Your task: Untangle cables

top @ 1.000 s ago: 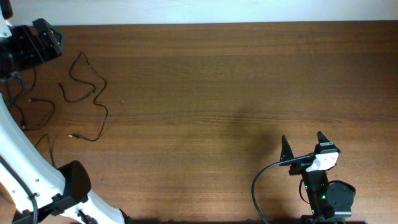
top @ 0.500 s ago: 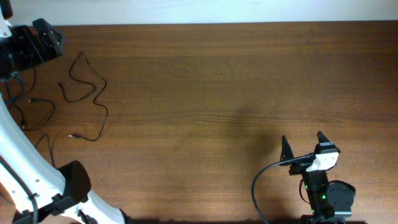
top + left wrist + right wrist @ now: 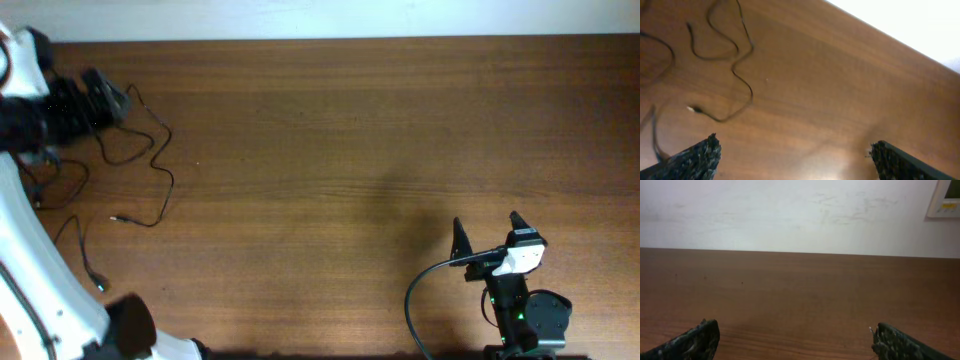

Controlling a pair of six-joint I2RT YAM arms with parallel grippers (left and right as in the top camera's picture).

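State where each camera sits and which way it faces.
Overhead: above the table, facing straight down; shows the left gripper by the cables and the right gripper at lower right.
Left wrist: on the left arm, tilted down at the cables; its open fingers at the bottom corners.
Right wrist: low, facing level across the table to a white wall; its open fingers below.
Shared: overhead and left wrist both see the cables.

Soft, even light covers the table, with one faint shadow right of its centre. The left arm at the far left corner is motion-smeared (its wrist view is soft too). The wall past the far edge burns out white.
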